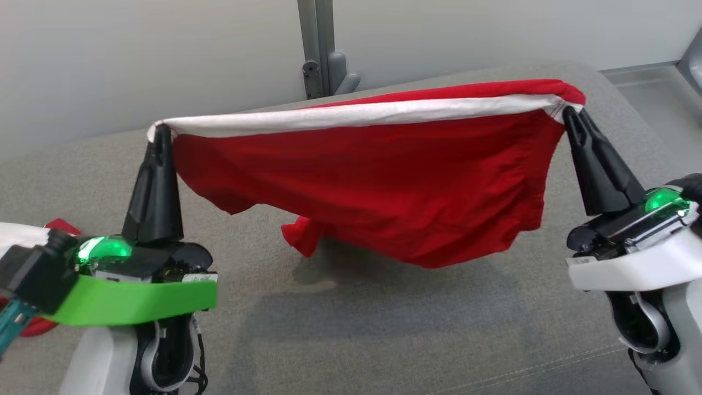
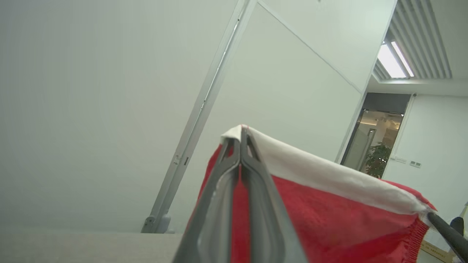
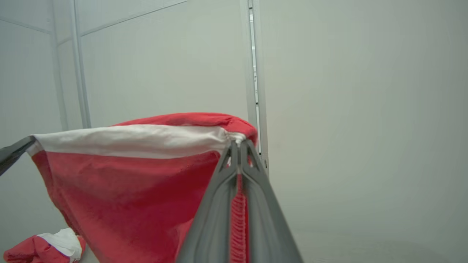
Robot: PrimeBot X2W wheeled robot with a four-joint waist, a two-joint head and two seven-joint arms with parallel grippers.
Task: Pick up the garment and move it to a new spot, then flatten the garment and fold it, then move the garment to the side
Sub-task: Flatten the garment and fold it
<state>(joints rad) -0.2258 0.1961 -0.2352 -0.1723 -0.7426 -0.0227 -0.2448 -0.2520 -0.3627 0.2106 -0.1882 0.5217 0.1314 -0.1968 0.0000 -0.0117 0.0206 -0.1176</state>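
Note:
The garment (image 1: 384,175) is red with a white band along its top edge. It hangs stretched between my two grippers above the grey table (image 1: 384,329). My left gripper (image 1: 160,130) is shut on the band's left corner, and my right gripper (image 1: 567,112) is shut on the right corner. The lower hem droops, and a fold of it dangles close to the table at the centre. In the left wrist view my left gripper (image 2: 242,132) pinches the garment (image 2: 329,215) at the band. The right wrist view has my right gripper (image 3: 238,144) clamped on the garment (image 3: 139,190) at its corner seam.
Another red and white cloth (image 1: 33,241) lies at the table's left edge, behind my left wrist, and shows as a crumpled heap (image 3: 44,248) in the right wrist view. A grey post (image 1: 321,49) stands against the pale wall behind the table.

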